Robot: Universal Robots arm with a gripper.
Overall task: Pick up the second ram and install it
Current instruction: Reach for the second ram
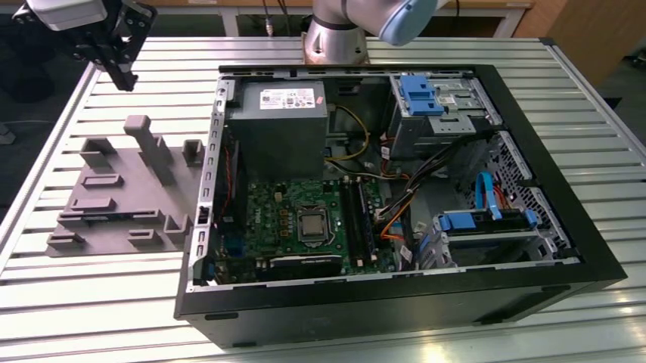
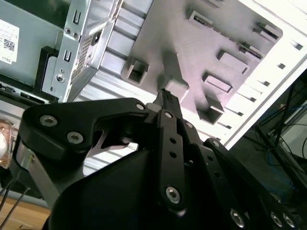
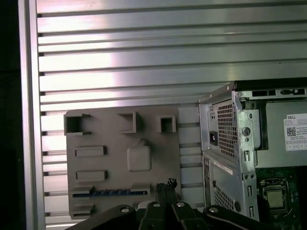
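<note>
Pincer (image 1: 123, 76) high over grey fixture (image 1: 111, 200)

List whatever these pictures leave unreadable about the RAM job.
1. In the exterior view the memory slots are too small and dark to tell whether any holds a module.
2. In the first wrist view the second ram shows as a thin dark edge; the groove of the grey fixture hides the rest.
3. In the second wrist view the claw covers the near part of the grey fixture.
</note>
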